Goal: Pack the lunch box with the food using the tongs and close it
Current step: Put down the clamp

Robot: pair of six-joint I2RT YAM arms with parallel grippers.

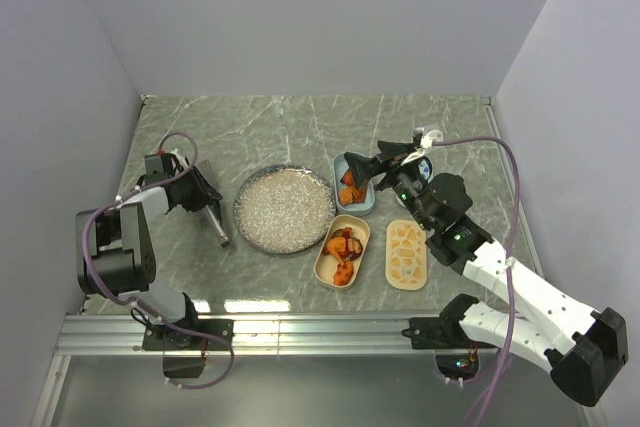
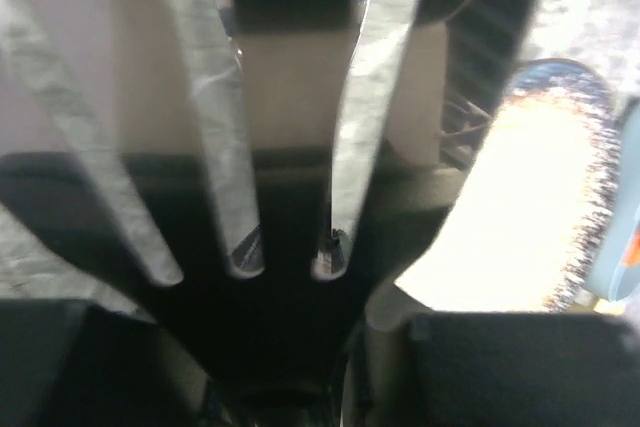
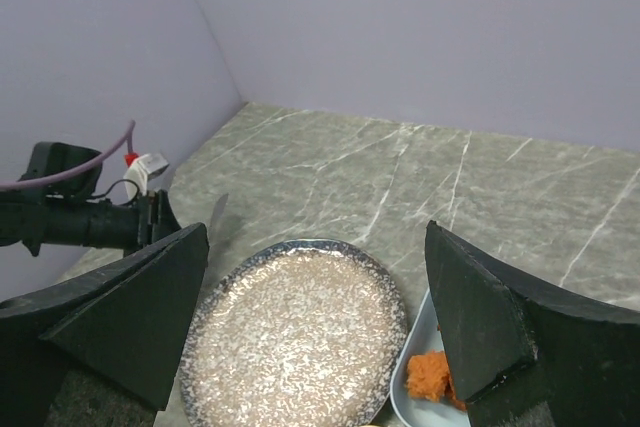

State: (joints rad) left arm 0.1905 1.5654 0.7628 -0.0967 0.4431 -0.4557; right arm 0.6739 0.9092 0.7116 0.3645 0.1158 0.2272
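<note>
On the right half of the worktop (image 1: 300, 127), your right pincer (image 1: 368, 169) hangs over the far end of the blue tub (image 1: 365, 205). Its fingers are spread wide and hold nothing. The food (image 1: 348, 189) is already in the tubs: orange chunks in the blue one, and orange, reddish and dark pieces in the tan tub (image 1: 322, 265) just in front of it. The speckled plate (image 1: 285, 212) shows no chunks that I can make out.

Your left pincer (image 1: 197, 194) is clamped on the tongs (image 1: 215, 222). Their slotted head points toward the far side of the worktop, left of the plate, apart from any food.

My reading is that the packing looks done or nearly so, and that closing is the step in hand. A pale oval piece (image 1: 406, 254) lies beside the tan tub and is probably a lid or insert, though I cannot say for certain. The next move would call for you to bring the open right pincer down onto one tub rim or onto that pale piece. Square it to the edge and keep it clear of the chunks heaped inside.

No brand, label or writing can be read in any view.
</note>
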